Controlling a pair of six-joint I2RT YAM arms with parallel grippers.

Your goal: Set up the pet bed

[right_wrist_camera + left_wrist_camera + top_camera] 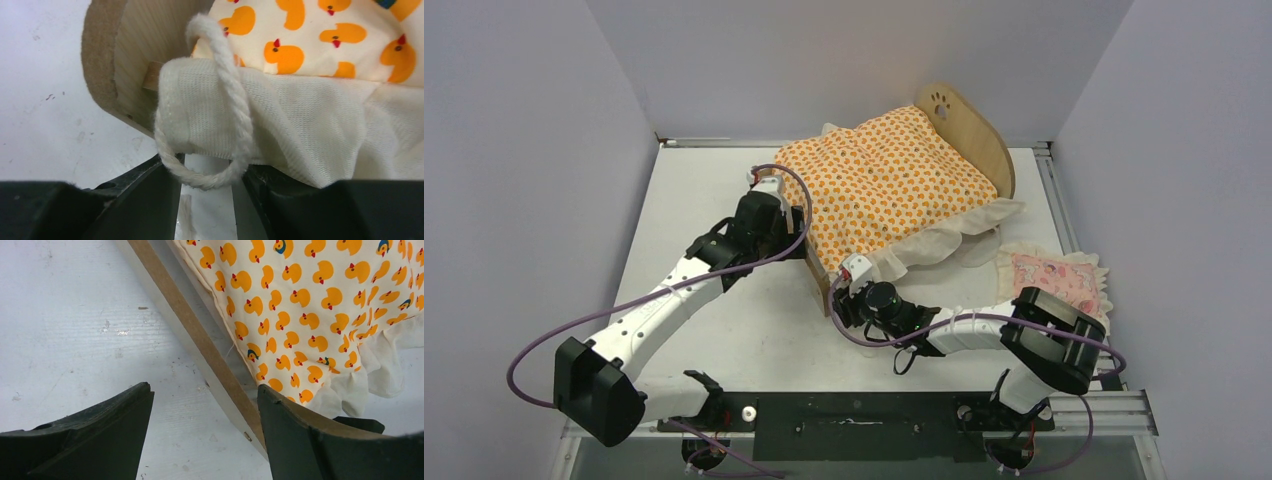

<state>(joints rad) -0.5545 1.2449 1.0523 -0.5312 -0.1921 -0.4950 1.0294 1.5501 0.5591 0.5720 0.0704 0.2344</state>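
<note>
I'd clamp my released left gripper (202, 395) onto the pet bed (200, 342) rail running through its gap to brace the frame, then pinch squarely the mattress (300, 45) corner loop (235, 115) lying across my parted right gripper (212, 175).

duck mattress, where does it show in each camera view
top external: mattress at centre, lying on the bed frame.
left wrist: mattress at upper right, its white ruffle at the right edge.
right wrist: mattress at top right, white ruffle below it.
Shared landmark: the plywood bed frame, beside the mattress in every view.
</note>
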